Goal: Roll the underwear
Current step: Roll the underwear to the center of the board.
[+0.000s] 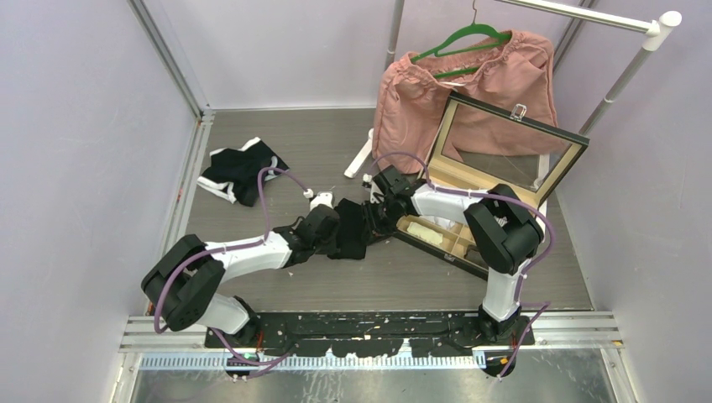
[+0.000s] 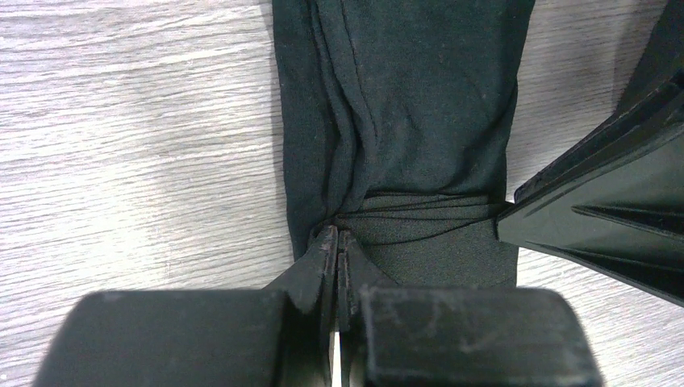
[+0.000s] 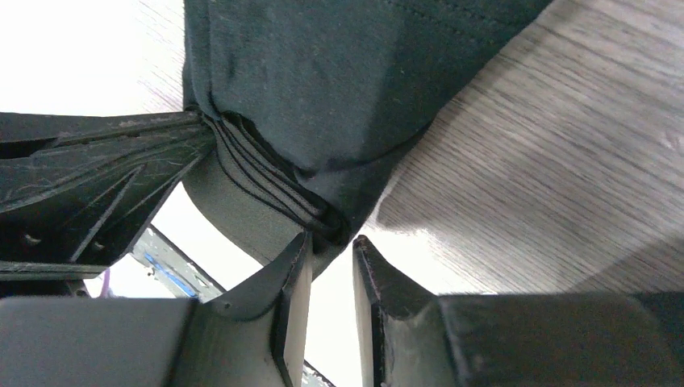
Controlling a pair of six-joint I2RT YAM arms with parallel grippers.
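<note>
The left pincer (image 2: 336,239) is fully closed, its two tips pressed together on a pinch of the black briefs (image 2: 419,105) at the edge of the cloth, just where the gathered waistband begins. The fabric bunches into folds that run up from that pinch. The briefs lie folded into a long narrow strip, flat on the grey wood-grain worktop (image 1: 420,277), at its middle between the two arms.

The right pincer (image 3: 332,242) stands partly open, with a clear slot of light between its fingers. The folded corner of the waistband, its stacked edges showing, sits right at the mouth of that slot and touches the tip of one finger (image 3: 294,270). It is not clamped. The two pincers meet the same end of the strip from opposite sides, close to each other.

Well apart, toward the far left corner, lies a heap of black-and-white briefs (image 1: 242,172). At the far right a pink garment (image 1: 420,101) hangs on a green hanger (image 1: 462,35) behind an open wooden case (image 1: 483,176) with a glass lid.
</note>
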